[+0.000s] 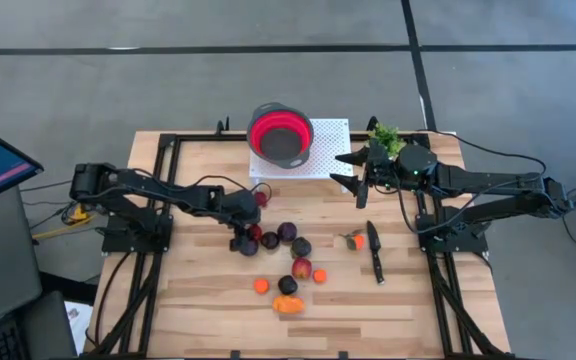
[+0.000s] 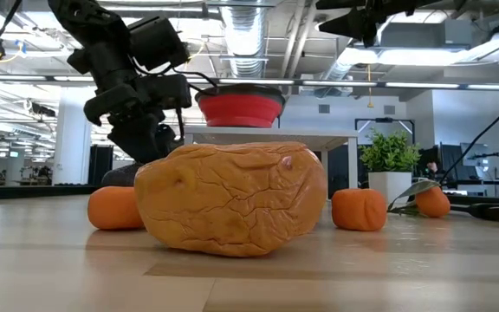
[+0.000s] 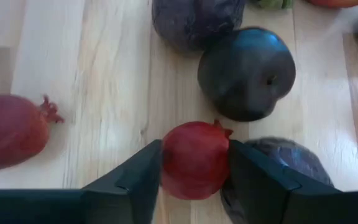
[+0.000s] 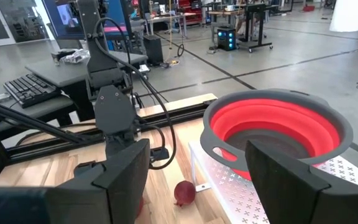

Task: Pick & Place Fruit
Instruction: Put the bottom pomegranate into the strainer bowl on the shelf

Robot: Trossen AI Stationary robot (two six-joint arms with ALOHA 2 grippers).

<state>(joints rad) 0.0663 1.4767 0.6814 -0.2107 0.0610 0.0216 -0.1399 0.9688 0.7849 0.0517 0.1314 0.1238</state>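
The left gripper [image 3: 194, 163] is down on the table [image 1: 208, 300], fingers open over a red pomegranate [image 3: 193, 159] among dark plums [image 3: 246, 71]. The right gripper [image 1: 356, 170] hovers spread open beside the red bowl [image 1: 280, 135].

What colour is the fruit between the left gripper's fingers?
Red. The fruit shows best in the left wrist view, lying under the left gripper.
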